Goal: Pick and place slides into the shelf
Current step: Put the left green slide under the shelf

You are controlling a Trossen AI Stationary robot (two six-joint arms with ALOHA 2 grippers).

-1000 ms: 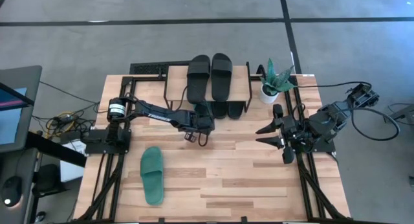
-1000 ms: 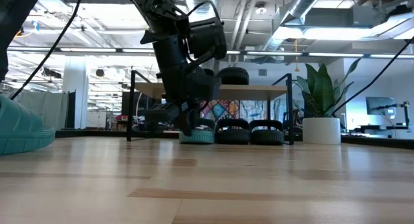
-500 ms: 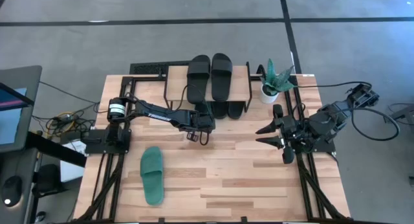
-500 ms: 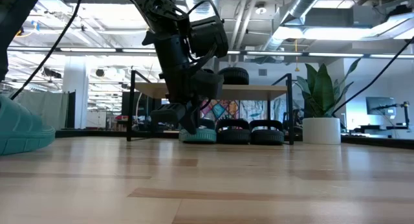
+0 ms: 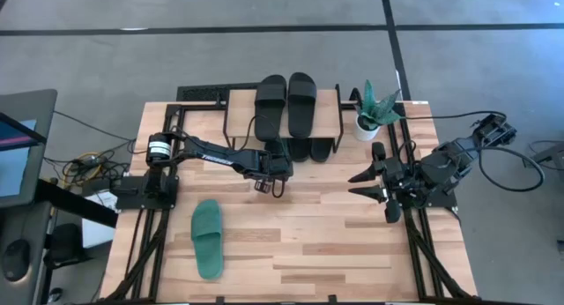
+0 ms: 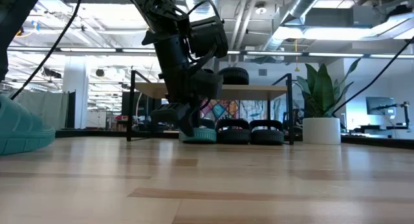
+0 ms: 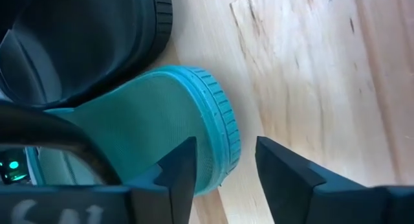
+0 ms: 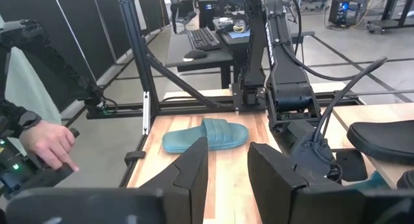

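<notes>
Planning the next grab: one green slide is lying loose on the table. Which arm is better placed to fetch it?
Left. The left gripper hangs open near the shelf, on the same side as the loose green slide. The right gripper waits open at the table's right edge, farther away.

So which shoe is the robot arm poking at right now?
Find the low wooden shelf at the table's far edge, with two black rubber slides on top. Under it sits a row of three slides; the left gripper, fingers open, is at the heel of the end one. It's the teal-green rubber slide; its neighbours are black.
</notes>
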